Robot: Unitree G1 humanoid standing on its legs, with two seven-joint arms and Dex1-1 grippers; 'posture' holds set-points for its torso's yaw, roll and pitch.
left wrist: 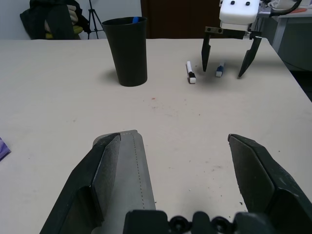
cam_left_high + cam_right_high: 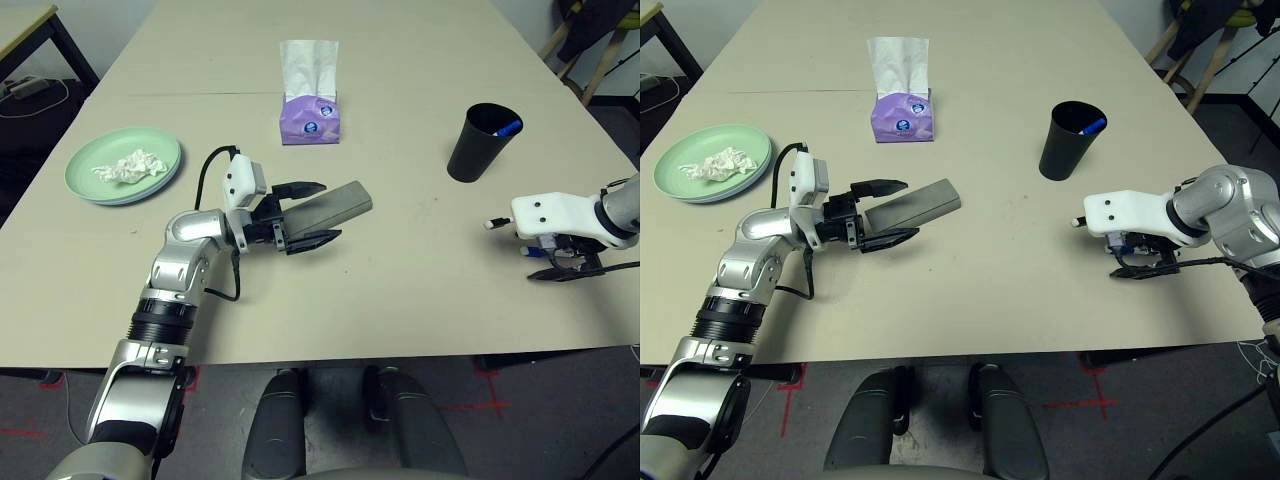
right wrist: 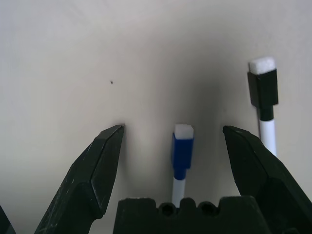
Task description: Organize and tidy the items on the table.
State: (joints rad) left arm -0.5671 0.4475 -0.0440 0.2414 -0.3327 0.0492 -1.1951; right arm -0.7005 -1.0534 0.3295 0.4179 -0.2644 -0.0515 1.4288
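Right end effector [image 3: 171, 134] straddles blue-capped marker [image 3: 182, 148]; its barrel hidden beneath.

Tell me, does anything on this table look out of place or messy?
Yes. A crumpled tissue lies on the green plate like rubbish. Two markers lie loose on the table beneath the open right gripper, while another stands in the black cup.

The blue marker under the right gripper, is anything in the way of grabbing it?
Nothing visible. The right gripper hangs open over the blue-capped marker, which lies between its fingers on the bare table.
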